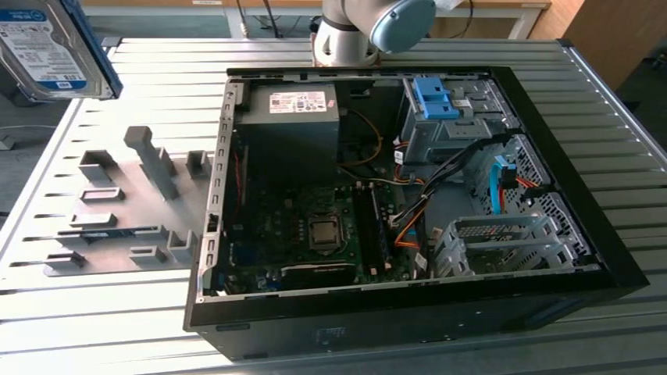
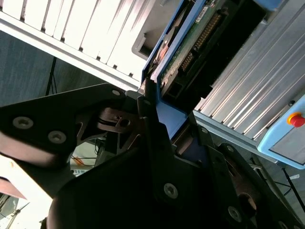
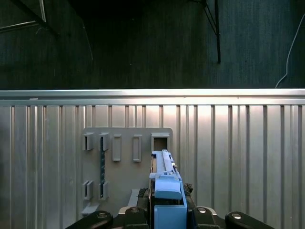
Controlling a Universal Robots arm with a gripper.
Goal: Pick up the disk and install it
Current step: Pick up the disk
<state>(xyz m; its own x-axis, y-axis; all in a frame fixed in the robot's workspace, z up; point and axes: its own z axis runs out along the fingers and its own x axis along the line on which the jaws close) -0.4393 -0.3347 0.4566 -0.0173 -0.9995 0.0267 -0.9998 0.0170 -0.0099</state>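
The tool is clamped on the disk's blue carrier rails, holding it edge-on. The slotted holder lies on the bench below. The disk is likely rigid, weighty and shock-sensitive, so the rails seem the safest hold.

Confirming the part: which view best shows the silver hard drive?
The exterior view: the silver hard drive in blue carrier rails shows its labelled face. The second wrist view shows its circuit-board side, clamped by the gripper; the first wrist view shows its blue edge.
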